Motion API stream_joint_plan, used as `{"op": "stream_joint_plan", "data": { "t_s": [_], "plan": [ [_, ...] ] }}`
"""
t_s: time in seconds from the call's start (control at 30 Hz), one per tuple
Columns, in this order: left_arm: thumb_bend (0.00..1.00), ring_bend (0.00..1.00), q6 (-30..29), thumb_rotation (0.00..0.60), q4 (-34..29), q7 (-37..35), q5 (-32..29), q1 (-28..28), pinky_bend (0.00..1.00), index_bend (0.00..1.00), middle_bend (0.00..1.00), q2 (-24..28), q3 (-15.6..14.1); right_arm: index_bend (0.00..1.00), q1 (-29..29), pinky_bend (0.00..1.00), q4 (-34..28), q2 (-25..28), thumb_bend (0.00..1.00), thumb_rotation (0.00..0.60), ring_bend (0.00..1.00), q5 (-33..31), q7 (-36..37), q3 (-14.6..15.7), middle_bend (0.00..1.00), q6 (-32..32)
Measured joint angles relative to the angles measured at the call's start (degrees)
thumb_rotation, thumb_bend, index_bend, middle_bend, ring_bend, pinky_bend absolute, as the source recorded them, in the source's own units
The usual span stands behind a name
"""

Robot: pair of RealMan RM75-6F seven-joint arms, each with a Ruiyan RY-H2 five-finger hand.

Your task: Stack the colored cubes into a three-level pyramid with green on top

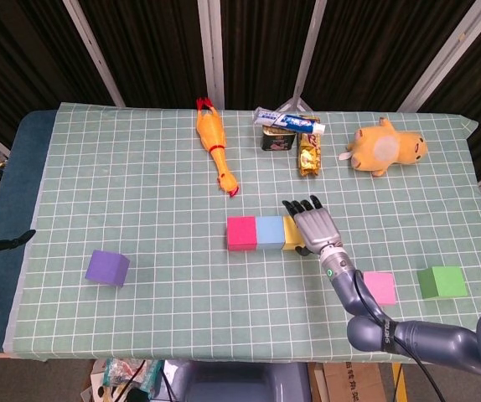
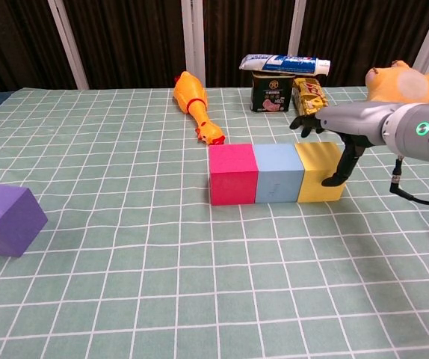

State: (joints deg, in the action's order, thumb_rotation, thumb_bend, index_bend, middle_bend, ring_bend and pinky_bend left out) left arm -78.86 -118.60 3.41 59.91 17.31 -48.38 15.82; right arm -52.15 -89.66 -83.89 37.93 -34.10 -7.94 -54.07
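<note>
On the table (image 1: 140, 193) the red cube (image 2: 233, 173), blue cube (image 2: 277, 173) and yellow cube (image 2: 318, 172) touch in a row. The right hand (image 1: 314, 229) rests over the yellow cube's right side, fingers (image 2: 304, 124) spread, grasping nothing.

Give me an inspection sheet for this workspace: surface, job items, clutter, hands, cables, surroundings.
Surface: green checked cloth on table.
Job items: red cube, blue cube, yellow cube in a touching row; purple cube, pink cube, green cube apart, unstacked.
Clutter: rubber chicken, can with toothpaste on top, snack pack, plush toy.
Hands: right hand at yellow cube's right end, fingers spread; left hand at far left edge of view.
Cables: black cable on right arm.
Surroundings: dark curtains.
</note>
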Motion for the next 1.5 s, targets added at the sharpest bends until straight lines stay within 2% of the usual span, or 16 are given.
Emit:
{"op": "stream_joint_plan", "data": {
  "t_s": [0.3, 0.63, 1.5],
  "plan": [
    [0.10, 0.00, 0.27, 0.600, 0.16, -0.05, -0.05, 0.03, 0.07, 0.00, 0.01, -0.06, -0.02, 0.00, 0.49, 0.00, -3.30, 1.50, 0.26, 0.600, 0.06, -0.16, -0.61, 0.25, 0.04, -1.74],
    [0.10, 0.00, -0.47, 0.600, -0.49, 0.39, 0.80, -0.10, 0.07, 0.00, 0.01, -0.11, -0.03, 0.00, 3.63, 0.00, -8.36, 4.32, 0.26, 0.600, 0.06, 3.51, 1.27, 0.79, 0.04, -6.42],
    [0.10, 0.00, -0.68, 0.600, -0.16, -0.19, 0.16, -0.28, 0.07, 0.00, 0.01, 0.04, 0.55, 0.00, 4.09, 0.00, -3.90, -0.44, 0.26, 0.600, 0.06, 3.13, 2.06, -1.21, 0.04, -6.62]
  ]
}}
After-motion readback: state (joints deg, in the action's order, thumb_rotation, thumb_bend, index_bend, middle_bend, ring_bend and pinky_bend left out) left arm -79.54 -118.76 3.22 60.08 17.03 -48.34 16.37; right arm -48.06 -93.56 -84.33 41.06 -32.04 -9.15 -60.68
